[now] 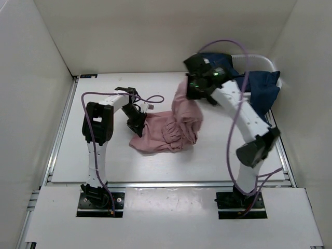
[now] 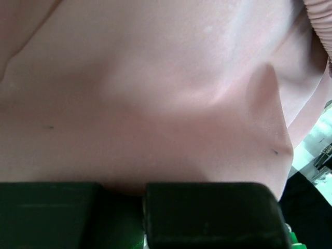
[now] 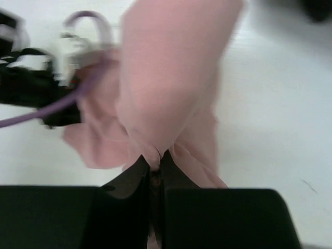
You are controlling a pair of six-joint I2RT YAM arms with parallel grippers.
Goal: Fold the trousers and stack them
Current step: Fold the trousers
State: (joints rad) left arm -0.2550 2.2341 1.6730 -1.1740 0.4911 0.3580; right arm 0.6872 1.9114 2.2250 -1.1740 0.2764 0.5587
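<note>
Pink trousers (image 1: 166, 132) sit bunched on the tabletop (image 1: 104, 155), left end effector (image 1: 139, 123) pinched shut on their left edge, right end effector (image 1: 194, 85) clamping a lifted end, so I'd guess it's the spreading-out step, next let go with the left.

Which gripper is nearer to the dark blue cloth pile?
Right. The right gripper is just left of the dark blue cloth pile; the left gripper grips the trousers farther left.
</note>
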